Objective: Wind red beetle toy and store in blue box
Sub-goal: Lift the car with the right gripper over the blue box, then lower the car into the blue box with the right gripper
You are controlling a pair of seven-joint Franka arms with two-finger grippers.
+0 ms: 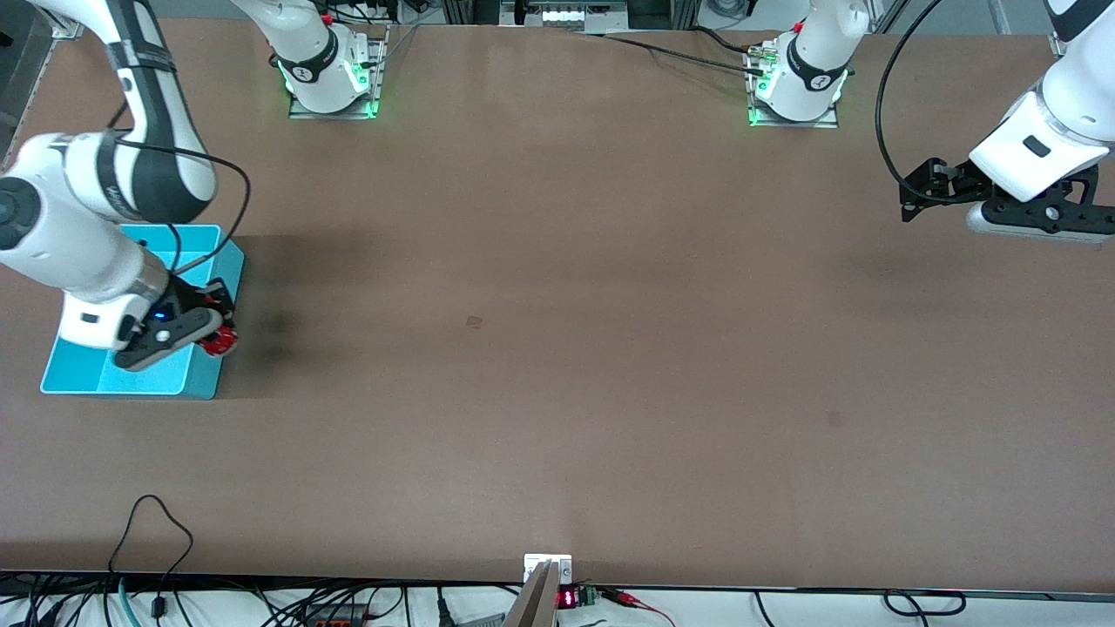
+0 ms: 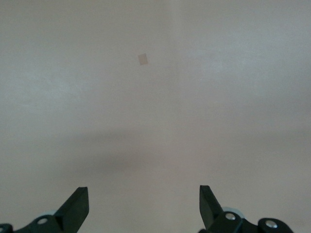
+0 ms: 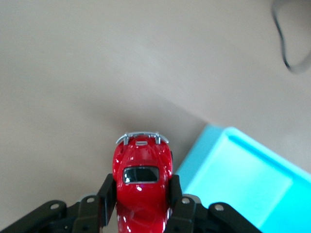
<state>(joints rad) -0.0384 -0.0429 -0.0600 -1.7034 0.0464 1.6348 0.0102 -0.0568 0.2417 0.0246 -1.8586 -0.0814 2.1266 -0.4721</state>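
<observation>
My right gripper (image 1: 218, 335) is shut on the red beetle toy (image 1: 221, 340) and holds it in the air over the edge of the blue box (image 1: 202, 374), at the wall that faces the table's middle. In the right wrist view the toy (image 3: 142, 187) sits between the two fingers (image 3: 108, 194), its chrome bumper pointing away from the hand, with the blue box (image 3: 243, 179) beside it. The box stands at the right arm's end of the table. My left gripper (image 1: 915, 193) is open and empty, waiting up in the air at the left arm's end; its fingertips (image 2: 77, 204) show wide apart.
A small dark mark (image 1: 474, 322) lies on the brown table near the middle; it also shows in the left wrist view (image 2: 143, 59). Cables (image 1: 157, 531) hang along the table edge nearest the front camera. A black cable (image 1: 888, 113) loops from the left arm.
</observation>
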